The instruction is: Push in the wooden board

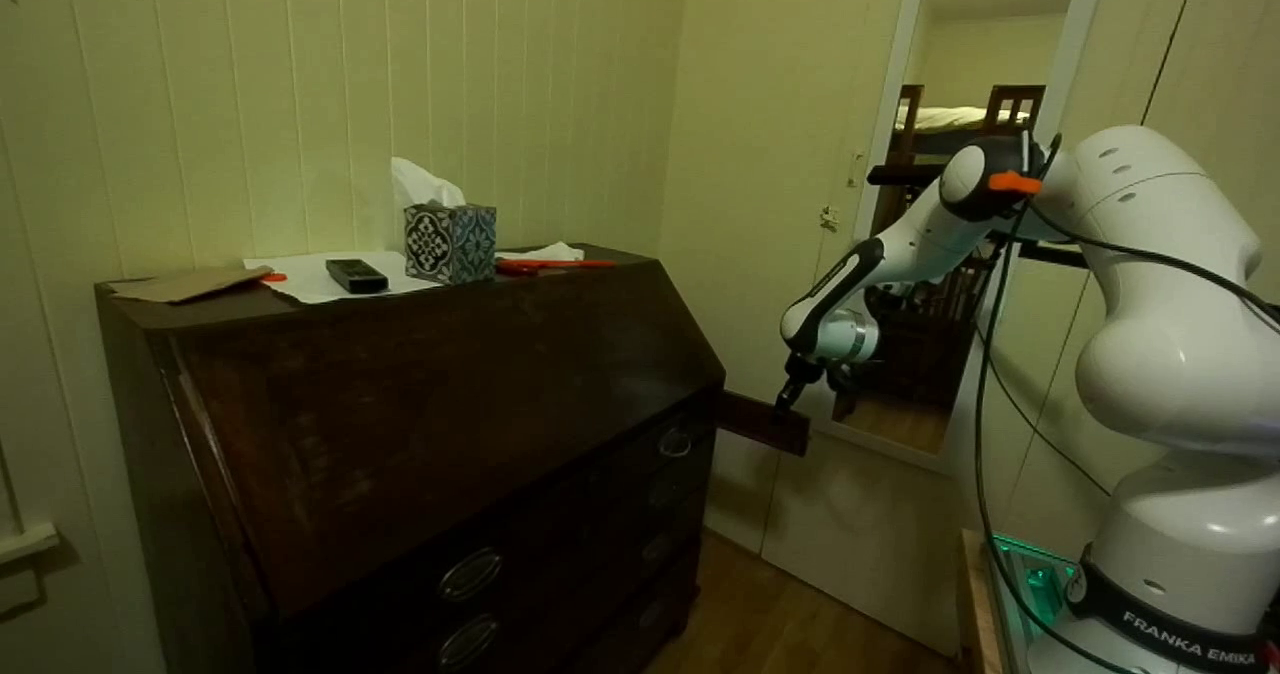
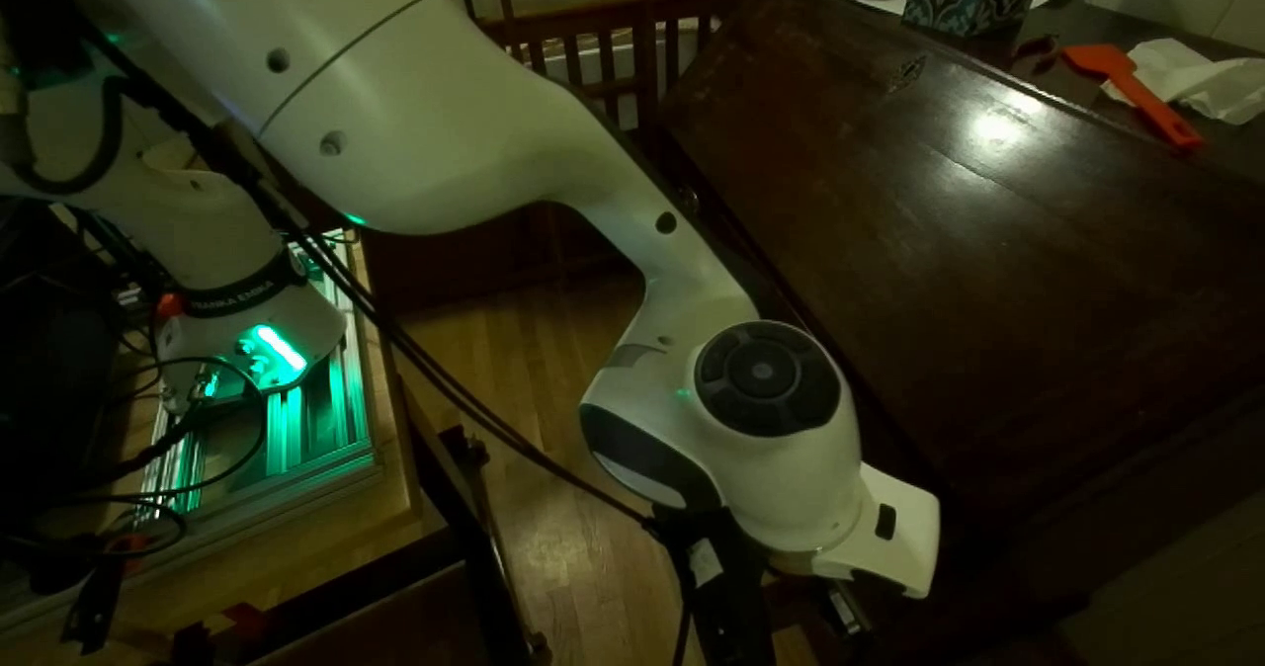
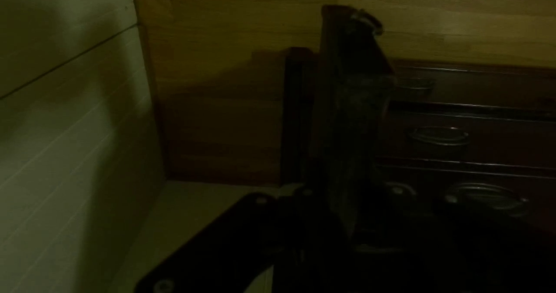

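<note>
Firstly comes the desk (image 1: 410,444), dark brown and the largest of all, which takes the space around eight o'clock in an exterior view; its slanted front (image 1: 450,384) is closed, and the drawers (image 1: 570,514) below carry oval handles (image 1: 471,575). Next is the arm (image 1: 1160,354), white, which stands at three o'clock in an exterior view and reaches toward nine o'clock, to the end of the desk; its base (image 2: 316,320) shows a green light (image 2: 280,348). Behind the arm, on the wall (image 1: 770,104), is a tall mirror (image 1: 930,354), between two and three o'clock. Then there is the board (image 1: 755,419), at three o'clock of the desk: it sticks out from the corner, just under the lower edge of the slanted front, and stands on its narrow edge. On the desk's top lies a white paper (image 1: 300,279), with a brown sheet (image 1: 190,286) at nine o'clock of it. The gripper (image 1: 784,404) reaches to the board from one o'clock, near the outer end. The wrist view is very dark, but the fingers (image 3: 260,214) enter it from six o'clock, stand on both sides of the board and appear to pinch it. Smaller is the box (image 1: 450,244), patterned and upright, with tissue (image 1: 425,186) coming out of it. At three o'clock from the box lies a red tool (image 1: 548,265), and between eight and nine o'clock, on the paper, a black handset (image 1: 356,275). The smallest is a metal pull (image 3: 368,22), at one o'clock of the wrist view, on the board's outer end.
</note>
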Robot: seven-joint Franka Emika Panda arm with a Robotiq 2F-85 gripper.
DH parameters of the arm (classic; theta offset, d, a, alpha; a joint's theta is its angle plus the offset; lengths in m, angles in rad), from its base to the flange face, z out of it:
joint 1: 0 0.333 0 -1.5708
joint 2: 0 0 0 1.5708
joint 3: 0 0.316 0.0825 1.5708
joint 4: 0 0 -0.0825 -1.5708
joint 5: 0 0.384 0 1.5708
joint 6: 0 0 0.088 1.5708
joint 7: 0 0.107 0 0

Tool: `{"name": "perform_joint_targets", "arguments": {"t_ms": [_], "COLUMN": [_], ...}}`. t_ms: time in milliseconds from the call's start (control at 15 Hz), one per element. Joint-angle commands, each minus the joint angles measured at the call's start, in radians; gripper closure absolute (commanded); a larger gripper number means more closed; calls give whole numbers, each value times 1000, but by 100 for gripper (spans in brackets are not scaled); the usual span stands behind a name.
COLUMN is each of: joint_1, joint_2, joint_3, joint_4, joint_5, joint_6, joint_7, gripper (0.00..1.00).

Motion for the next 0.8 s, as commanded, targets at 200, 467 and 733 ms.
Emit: {"name": "perform_joint_targets", "arguments": {"t_ms": [200,467,733], "joint_1": [55,47,26], "joint_2": [57,92,116], "joint_3": [85,116,158], "joint_4": [24,52,67], "joint_5": [33,26,24], "joint_6": [71,107,129], "joint_7": [22,24,16], "gripper": [94,94,94]}}
